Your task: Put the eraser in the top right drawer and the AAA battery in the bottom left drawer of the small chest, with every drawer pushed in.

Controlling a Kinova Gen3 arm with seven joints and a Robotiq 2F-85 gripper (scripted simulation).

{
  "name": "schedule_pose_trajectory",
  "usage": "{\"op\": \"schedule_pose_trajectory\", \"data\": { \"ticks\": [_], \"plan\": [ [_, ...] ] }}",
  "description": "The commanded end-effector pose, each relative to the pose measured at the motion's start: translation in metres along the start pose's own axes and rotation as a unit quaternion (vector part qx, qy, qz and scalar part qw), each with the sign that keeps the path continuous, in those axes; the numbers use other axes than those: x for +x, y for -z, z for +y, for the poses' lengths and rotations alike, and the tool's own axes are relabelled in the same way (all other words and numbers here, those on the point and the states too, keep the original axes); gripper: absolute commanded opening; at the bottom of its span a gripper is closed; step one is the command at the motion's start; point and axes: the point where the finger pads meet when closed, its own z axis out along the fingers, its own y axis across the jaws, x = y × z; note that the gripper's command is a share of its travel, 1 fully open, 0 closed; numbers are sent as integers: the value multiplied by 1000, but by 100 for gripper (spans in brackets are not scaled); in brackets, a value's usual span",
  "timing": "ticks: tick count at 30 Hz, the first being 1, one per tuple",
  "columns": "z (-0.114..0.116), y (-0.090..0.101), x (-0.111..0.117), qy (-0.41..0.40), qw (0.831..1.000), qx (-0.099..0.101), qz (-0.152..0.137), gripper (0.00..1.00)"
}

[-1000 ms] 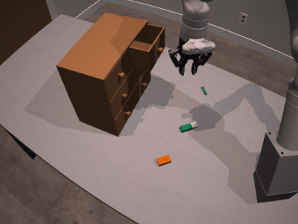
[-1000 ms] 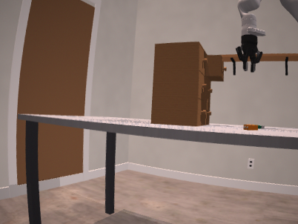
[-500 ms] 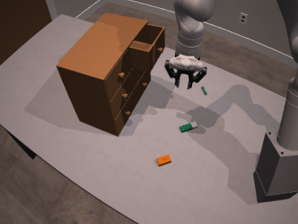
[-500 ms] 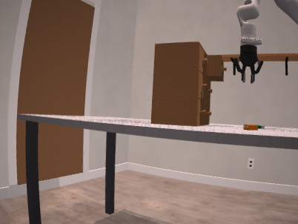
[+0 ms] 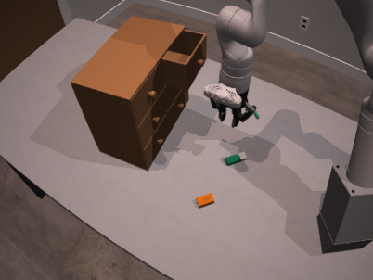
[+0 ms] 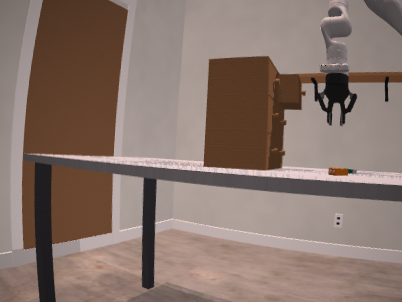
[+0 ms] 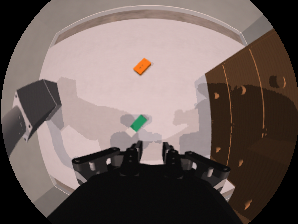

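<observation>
Above the table (image 5: pixel 139 204) (image 6: pixel 125 168) (image 7: pixel 100 60), in front of the chest (image 5: pixel 116 120) (image 6: pixel 237 112) (image 7: pixel 242 125), the claw (image 5: pixel 228 121) (image 6: pixel 336 122) (image 7: pixel 152 147) points down, released, its fingers partly spread with nothing between them. From overhead, a thin green stick, apparently the battery (image 5: pixel 257 113), shows just beside the claw, partly hidden. Farther out on the table lies a green block with a pale end, apparently the eraser (image 5: pixel 233 159) (image 6: pixel 352 171) (image 7: pixel 138 123); beyond it is an orange block (image 5: pixel 205 199) (image 6: pixel 338 171) (image 7: pixel 142 66). The chest stands upright, its top-row right drawer (image 5: pixel 197 67) (image 6: pixel 291 92) pulled out.

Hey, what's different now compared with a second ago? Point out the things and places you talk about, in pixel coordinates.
The hand (image 5: pixel 228 121) (image 6: pixel 336 123) (image 7: pixel 152 147) has come down. It has taken hold of nothing. The open top drawer (image 5: pixel 196 67) (image 6: pixel 290 92) (image 7: pixel 265 187), orange block (image 5: pixel 205 200) (image 6: pixel 338 171) (image 7: pixel 142 66) and wider green block (image 5: pixel 233 159) (image 6: pixel 352 171) (image 7: pixel 138 123) stayed put.
</observation>
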Motion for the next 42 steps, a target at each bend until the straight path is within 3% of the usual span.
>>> {"op": "schedule_pose_trajectory", "data": {
  "ticks": [1,23,42],
  "plan": [
    [-9,-12,6,-29,1000,-2,-1,33],
    [-30,-52,11,-223,975,6,-1,33],
    [-42,-66,11,-309,951,13,-3,33]
  ]
}}
